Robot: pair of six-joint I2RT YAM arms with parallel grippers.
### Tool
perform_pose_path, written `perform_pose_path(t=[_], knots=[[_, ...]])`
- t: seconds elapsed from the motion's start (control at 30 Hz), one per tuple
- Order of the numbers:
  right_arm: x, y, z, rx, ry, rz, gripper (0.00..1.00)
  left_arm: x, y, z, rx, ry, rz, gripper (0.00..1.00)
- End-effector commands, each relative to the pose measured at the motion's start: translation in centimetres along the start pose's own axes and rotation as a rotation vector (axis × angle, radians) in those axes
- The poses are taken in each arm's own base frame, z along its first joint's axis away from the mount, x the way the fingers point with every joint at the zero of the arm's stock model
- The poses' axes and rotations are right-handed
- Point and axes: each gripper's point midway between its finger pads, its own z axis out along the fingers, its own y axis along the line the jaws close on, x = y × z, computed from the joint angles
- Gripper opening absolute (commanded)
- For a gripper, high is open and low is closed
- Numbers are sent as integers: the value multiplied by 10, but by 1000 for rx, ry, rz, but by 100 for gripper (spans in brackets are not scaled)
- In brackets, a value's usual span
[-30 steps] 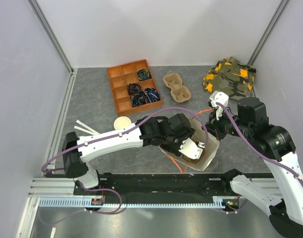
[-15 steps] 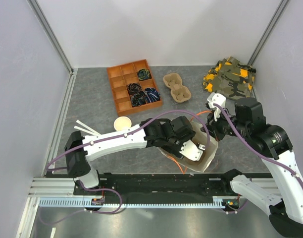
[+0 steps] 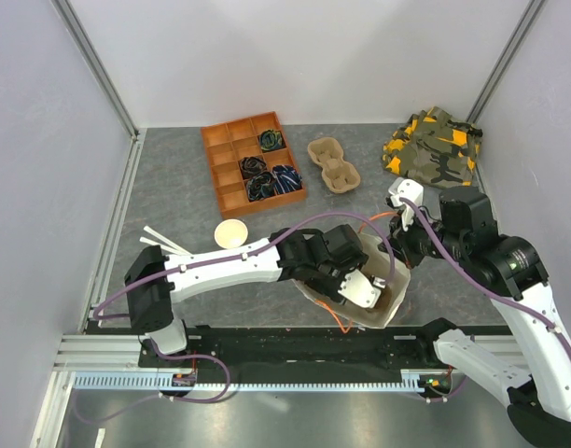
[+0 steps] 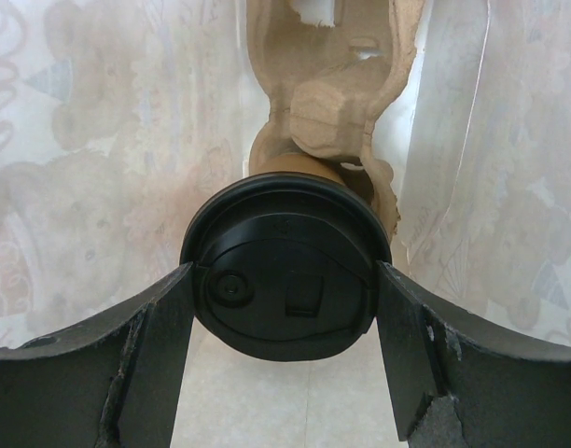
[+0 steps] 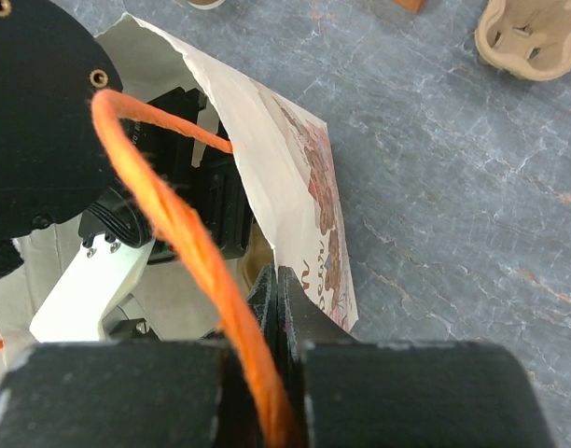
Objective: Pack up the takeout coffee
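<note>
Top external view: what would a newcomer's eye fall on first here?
The left hand, inside a white paper bag at the near centre, grips the black-lidded takeout coffee. The right hand is shut on the bag's rim. At the far side lie an orange compartment tray and a camouflage cloth.

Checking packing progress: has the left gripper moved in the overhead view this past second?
Yes. The left gripper, holding the coffee cup, moved toward the near black rail, further into the paper bag.

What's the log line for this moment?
left gripper: grips coffee cup inside bag | right gripper: pinches bag rim
</note>
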Motion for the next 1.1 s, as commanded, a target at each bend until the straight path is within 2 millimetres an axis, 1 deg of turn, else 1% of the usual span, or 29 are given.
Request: perform_pose_path(t=[0.0, 0.23, 0.33, 0.57, 0.7, 1.07], knots=[[-7, 2, 0, -9, -41, -16, 0, -1, -6, 10, 33, -39, 11, 30], [-4, 1, 3, -6, -32, -16, 0, 3, -8, 20, 59, -38, 1, 29], [-1, -1, 4, -2, -21, -13, 0, 6, -13, 25, 81, -35, 0, 27], [3, -7, 9, 25, 3, 1, 0, 7, -20, 34, 113, -38, 7, 25], [5, -8, 10, 25, 12, 4, 0, 11, -24, 40, 135, -31, 4, 24], [10, -11, 10, 45, 21, -4, 0, 12, -35, 53, 196, -37, 5, 22]])
